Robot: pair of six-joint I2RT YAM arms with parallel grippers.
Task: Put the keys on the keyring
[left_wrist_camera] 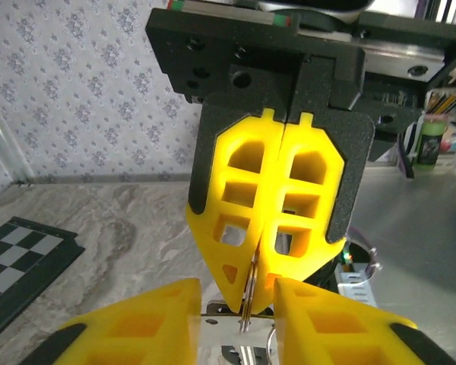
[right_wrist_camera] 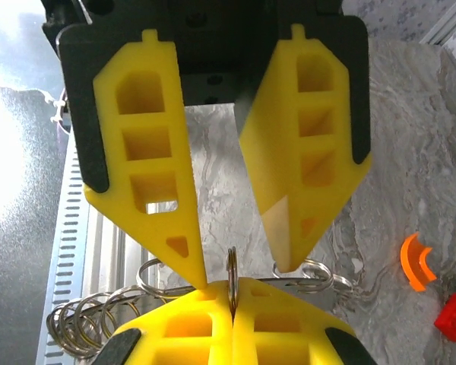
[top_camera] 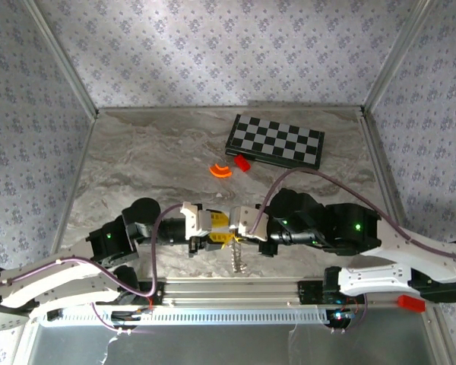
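You've got the chain (top_camera: 239, 260) dangling nearest the arm bases. Your right gripper (right_wrist_camera: 232, 295) is clamped on the keyring (right_wrist_camera: 232, 262). Your left gripper (left_wrist_camera: 237, 308) is narrow, apparently pinching the key (left_wrist_camera: 222, 327) right at the ring. Farther back are the orange arc (top_camera: 221, 170), red block (top_camera: 242, 162) and checkerboard (top_camera: 275, 141).

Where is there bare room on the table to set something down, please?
The table is bare left of the orange arc. It is crowded at the near middle, where the left gripper and right gripper meet at the keyring.
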